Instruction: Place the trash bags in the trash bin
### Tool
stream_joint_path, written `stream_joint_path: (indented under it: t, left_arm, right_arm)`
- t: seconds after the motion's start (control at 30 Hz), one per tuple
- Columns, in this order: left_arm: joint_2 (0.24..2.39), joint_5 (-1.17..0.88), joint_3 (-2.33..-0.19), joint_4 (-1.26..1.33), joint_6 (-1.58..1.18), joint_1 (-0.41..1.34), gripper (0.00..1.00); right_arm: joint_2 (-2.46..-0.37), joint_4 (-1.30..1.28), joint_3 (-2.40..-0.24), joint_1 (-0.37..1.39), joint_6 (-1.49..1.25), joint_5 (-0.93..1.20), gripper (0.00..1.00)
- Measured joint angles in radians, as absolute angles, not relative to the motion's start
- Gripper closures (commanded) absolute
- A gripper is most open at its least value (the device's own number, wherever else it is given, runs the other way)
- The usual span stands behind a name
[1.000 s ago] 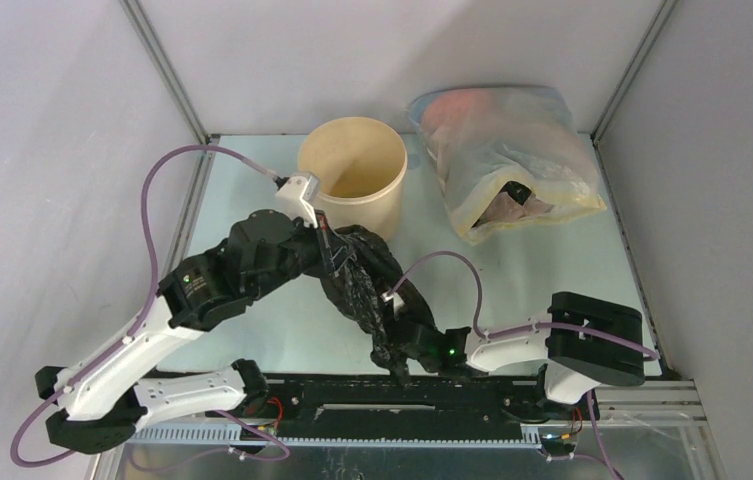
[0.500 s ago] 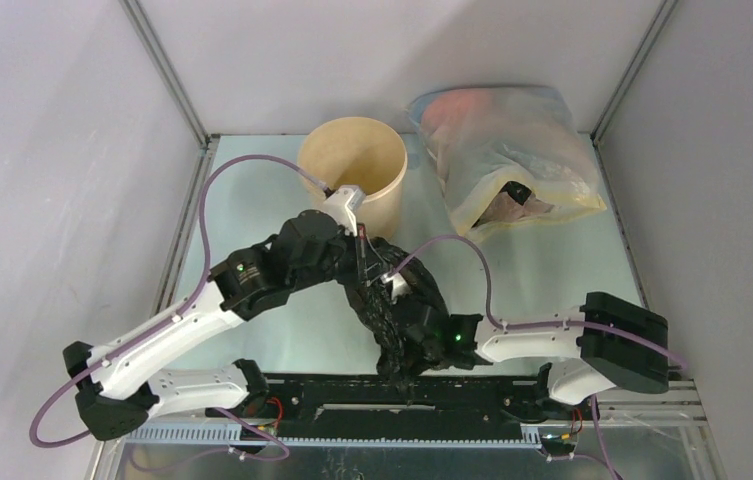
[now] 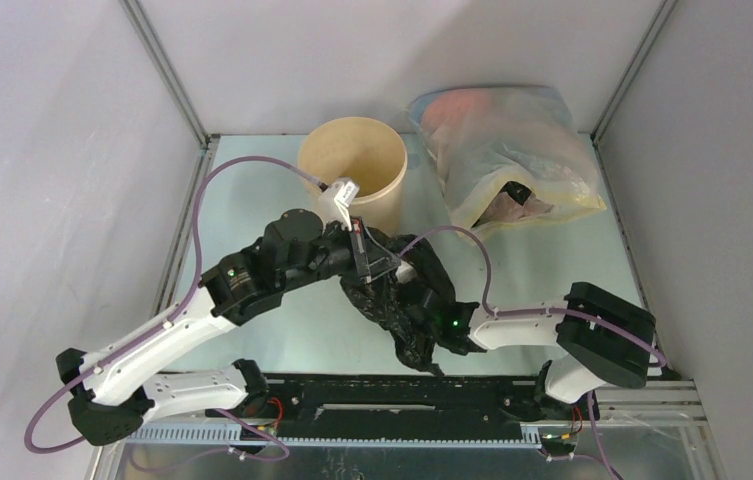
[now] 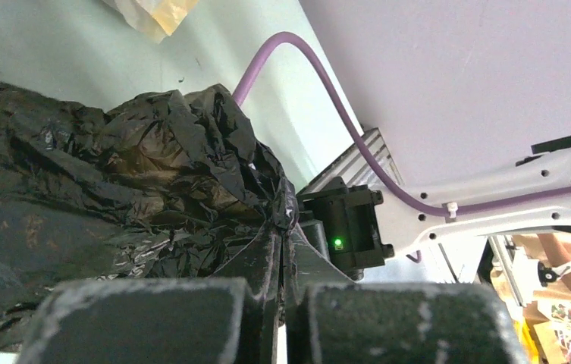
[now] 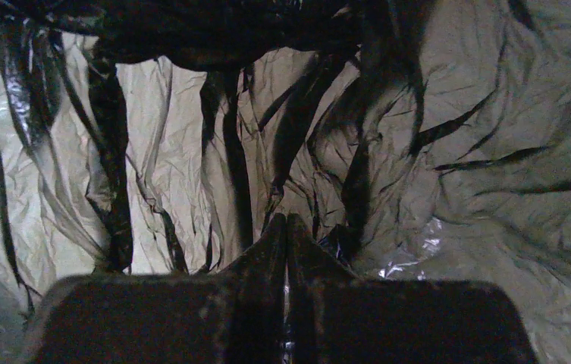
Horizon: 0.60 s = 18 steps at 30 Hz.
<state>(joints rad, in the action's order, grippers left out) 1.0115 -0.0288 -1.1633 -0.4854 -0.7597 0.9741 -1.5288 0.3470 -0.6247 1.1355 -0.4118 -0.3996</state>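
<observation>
Between the two claws hangs the black bag (image 3: 392,305), a crumpled glossy bundle held just over the table and not yet in the bin (image 3: 384,208). The left claw (image 4: 282,280) is closed on a fold at the bundle's upper edge, and its wrist view shows thin film pinched flat between the fingers. The right claw (image 5: 286,227) is closed too. Stretched film fills its whole view and a pleat seems caught at its tips, so I judge it grips the same bag from the lower side. The bin stands just beyond the left claw, mouth up, near the bundle's far edge.

Several things could go wrong, as I judge it. The film is thin and slick, so a small pinch may slide out as the bundle goes over the rim. If the claws draw apart, the film may stretch or tear. The loose tail below the right claw could snag the rim and leave part of the bag draped outside. The left wrist is close to the bin's wall and could nudge or tip it.

Under both claws lies a smooth, pale green table (image 3: 252,195). Beyond the right claw, off to its right, a big whitish bag (image 3: 512,160) with pinkish contents lies in the back corner. Plain grey walls (image 3: 72,150) close in three sides.
</observation>
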Motion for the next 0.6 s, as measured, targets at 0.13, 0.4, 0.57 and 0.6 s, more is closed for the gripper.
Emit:
stream_joint_path:
  t: [0.13,0.4,0.57,0.6]
  left_arm:
    - [1.012,-0.052,-1.158,-0.467,-0.761,0.975,1.00]
    - [1.056,-0.110,-1.108,-0.401,-0.786,0.979,1.00]
    - [1.099,-0.155,-1.108,-0.358,-0.802,0.997,1.00]
    - [1.099,-0.163,-1.108,-0.352,-0.804,1.000,1.00]
  right_arm:
    - [-1.523,0.401,-0.611,1.134,-0.425,-0.348,1.00]
    - [-1.399,0.514,-0.523,1.070,-0.485,-0.229,1.00]
    - [-1.282,0.361,-0.509,1.009,-0.586,-0.350,1.00]
    - [-1.251,0.322,-0.501,1.000,-0.603,-0.383,1.00]
